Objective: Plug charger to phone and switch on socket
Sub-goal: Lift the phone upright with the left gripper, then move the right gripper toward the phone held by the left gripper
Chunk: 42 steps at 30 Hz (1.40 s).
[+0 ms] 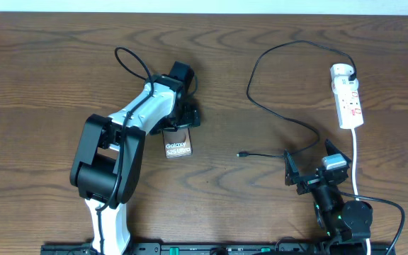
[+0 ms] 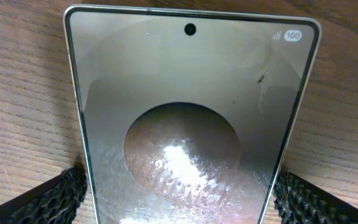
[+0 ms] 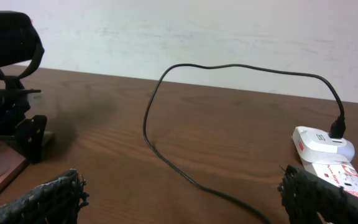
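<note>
The phone [image 1: 178,147] lies flat on the wooden table, its "Galaxy S25 Ultra" lettering facing up. My left gripper [image 1: 179,122] is lowered over its far end, open. In the left wrist view the phone [image 2: 191,112] fills the frame and the black fingertips [image 2: 55,196] flank its two long edges very closely. The charger [image 1: 261,106] loops from the socket [image 1: 348,99] across the table to its small tip [image 1: 240,154]. My right gripper [image 1: 314,164] hangs open near the front right, over the cable [image 3: 166,155], with nothing between its fingers [image 3: 48,199].
A thick white cord [image 1: 356,163] runs from the socket toward the front edge, past my right arm. In the right wrist view the left arm [image 3: 5,93] stands at the left and the socket [image 3: 325,149] at the right, with a white wall behind the table.
</note>
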Motion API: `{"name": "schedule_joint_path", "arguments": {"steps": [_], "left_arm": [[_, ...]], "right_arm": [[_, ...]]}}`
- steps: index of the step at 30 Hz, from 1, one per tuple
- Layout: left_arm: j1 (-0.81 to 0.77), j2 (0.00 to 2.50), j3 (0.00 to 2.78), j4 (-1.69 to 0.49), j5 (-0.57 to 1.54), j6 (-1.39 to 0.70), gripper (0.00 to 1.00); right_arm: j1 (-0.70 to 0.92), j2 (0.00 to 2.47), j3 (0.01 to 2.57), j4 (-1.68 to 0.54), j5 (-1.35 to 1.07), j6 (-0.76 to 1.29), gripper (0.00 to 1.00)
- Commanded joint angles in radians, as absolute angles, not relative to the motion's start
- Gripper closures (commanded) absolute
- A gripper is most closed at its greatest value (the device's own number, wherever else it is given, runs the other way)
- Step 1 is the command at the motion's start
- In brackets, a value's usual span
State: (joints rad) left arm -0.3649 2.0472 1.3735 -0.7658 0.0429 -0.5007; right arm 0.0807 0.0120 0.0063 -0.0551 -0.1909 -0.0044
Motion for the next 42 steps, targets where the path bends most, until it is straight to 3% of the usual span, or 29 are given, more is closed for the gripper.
{"name": "schedule_joint_path", "arguments": {"steps": [1,9,19,21,37,42], "left_arm": [[-0.366,2.082,1.352,-0.791,-0.008,-0.501,0.05],[-0.365,2.082,1.352,-0.787,0.018,-0.501,0.28],[-0.325,2.049,1.359,-0.814,0.043,-0.473,0.30],[-0.308,2.035,1.360,-0.814,0.112,-0.437,0.34],[-0.221,2.025,1.360,-0.803,0.684,-0.306,0.33],[-0.221,2.025,1.360,-0.802,0.749,-0.266,0.33]], "right_arm": [[0.080,0.007,0.005,-0.058,-0.193,-0.001,0.01],[0.080,0.007,0.006,-0.058,-0.193,-0.001,0.01],[0.080,0.007,0.005,-0.058,-0.193,-0.001,0.01],[0.080,0.007,0.006,-0.058,-0.193,-0.001,0.01],[0.080,0.007,0.005,-0.056,-0.211,0.006,0.01],[0.080,0.007,0.006,-0.014,-0.279,0.108,0.01]]}}
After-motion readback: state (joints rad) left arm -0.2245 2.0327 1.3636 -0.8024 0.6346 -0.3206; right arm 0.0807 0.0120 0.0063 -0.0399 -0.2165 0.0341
